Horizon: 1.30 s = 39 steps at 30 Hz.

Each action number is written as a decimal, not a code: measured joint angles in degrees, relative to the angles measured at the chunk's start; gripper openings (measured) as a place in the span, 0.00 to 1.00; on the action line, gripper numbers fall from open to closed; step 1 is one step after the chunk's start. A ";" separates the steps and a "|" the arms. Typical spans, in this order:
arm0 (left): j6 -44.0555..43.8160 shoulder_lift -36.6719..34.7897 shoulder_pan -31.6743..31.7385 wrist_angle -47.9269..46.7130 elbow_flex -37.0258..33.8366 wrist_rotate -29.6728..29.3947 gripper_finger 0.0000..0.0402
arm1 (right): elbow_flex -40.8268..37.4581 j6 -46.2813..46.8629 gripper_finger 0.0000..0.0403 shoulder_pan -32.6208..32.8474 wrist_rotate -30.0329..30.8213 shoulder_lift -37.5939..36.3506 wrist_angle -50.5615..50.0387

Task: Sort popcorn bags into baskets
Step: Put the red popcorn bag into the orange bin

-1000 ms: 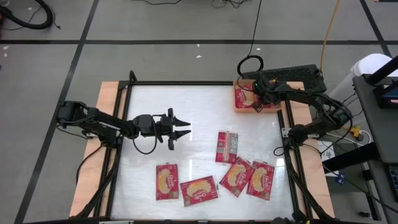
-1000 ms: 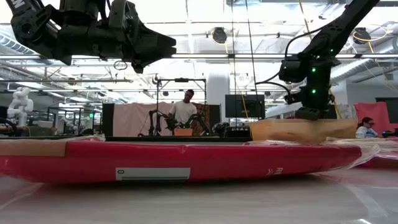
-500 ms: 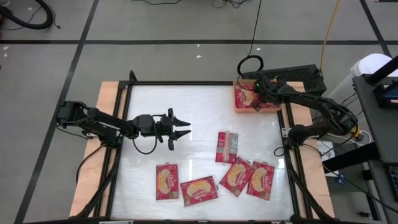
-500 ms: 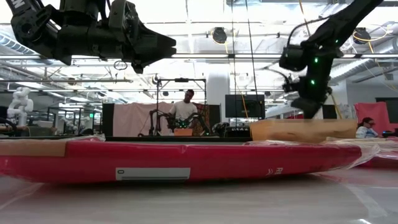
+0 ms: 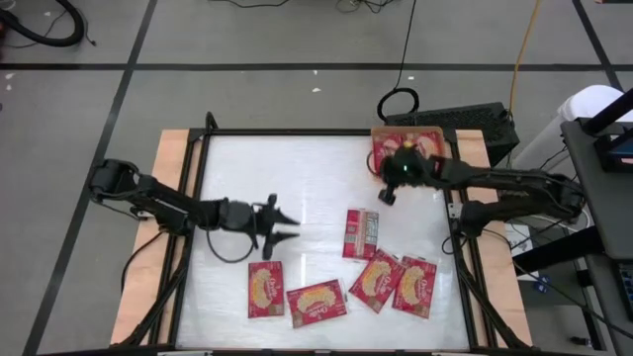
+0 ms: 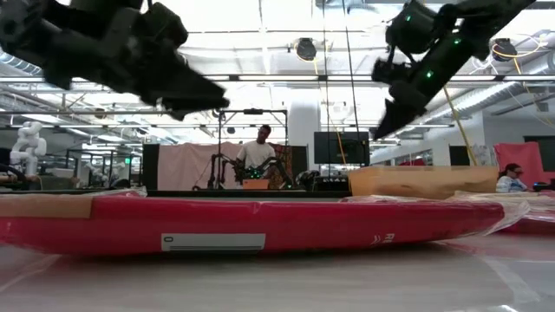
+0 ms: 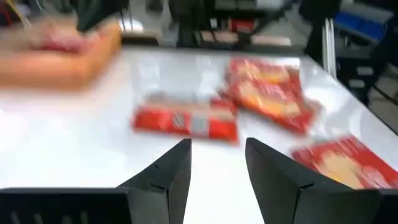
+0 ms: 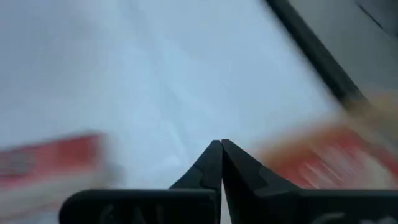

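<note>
Left gripper [image 5: 282, 223]: fingers apart, empty, above the surface [image 5: 297, 168].
Right gripper [image 5: 385, 193]: closed, empty, just off the tray [image 5: 378, 150].
Bags: five on the surface; nearest [image 5: 264, 289] just beyond the left gripper.
Tray: holds bags.

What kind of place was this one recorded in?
Probably a robotics lab or open workshop: a white humanoid robot stands at the back, a person works at another arm rig, and exposed ceiling ducts and cables run across a grey tiled floor.
</note>
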 joint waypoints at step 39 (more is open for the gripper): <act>-5.67 1.44 -7.44 -26.59 -0.02 9.14 0.03 | -23.89 -3.32 0.00 21.80 -0.40 0.20 49.46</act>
